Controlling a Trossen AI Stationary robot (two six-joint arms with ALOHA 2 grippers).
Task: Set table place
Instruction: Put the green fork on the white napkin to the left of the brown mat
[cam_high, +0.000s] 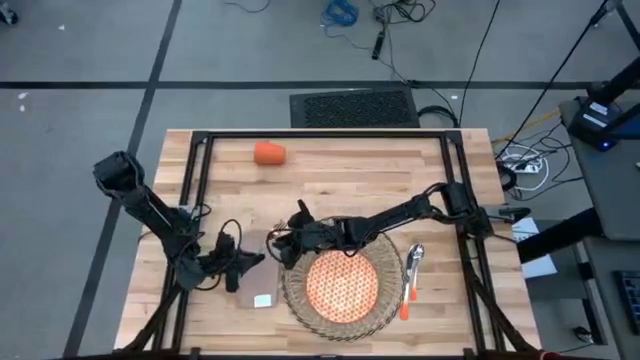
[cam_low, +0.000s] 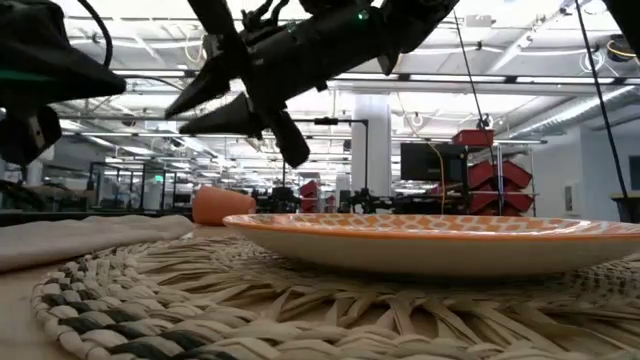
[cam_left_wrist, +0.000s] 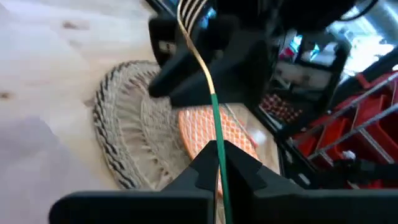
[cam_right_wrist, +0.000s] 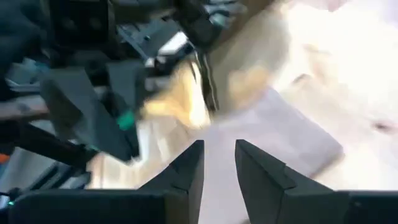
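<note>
Landmark: the woven wicker placemat (cam_high: 335, 290), lying on the butcher-block table (cam_high: 350, 175) at its near edge.
Plate: the orange-patterned plate (cam_high: 341, 283) sits centred on the placemat, flat and upright.
Napkin: the beige napkin (cam_high: 257, 275) lies flat just beside the placemat, on the left arm's side.
Spoon: an orange-handled spoon (cam_high: 410, 275) lies at the placemat's opposite edge, on the right arm's side.
Cup: the orange cup (cam_high: 269, 153) lies on its side well apart from the placemat, toward the far edge of the table.
Fork: a green-handled fork (cam_left_wrist: 208, 93) is off the table, held above the napkin beside the placemat, tines pointing away from the left wrist.
Left gripper: the left gripper (cam_left_wrist: 219, 152) is pressed together on the fork's green handle, low on the shaft.
Right gripper: the right gripper (cam_right_wrist: 219, 158) hovers just past the placemat's edge over the napkin, fingers spread with nothing between them, facing the left gripper.
Step, as I judge it: the fork is about to be handed across or laid on the napkin.
Handling: the fork looks light, stiff and thin, with a smooth handle that could swivel in a pinch; a hold near mid-handle, square across the shaft, would steady it. The napkin is soft and may drag if the fork slides over it.
</note>
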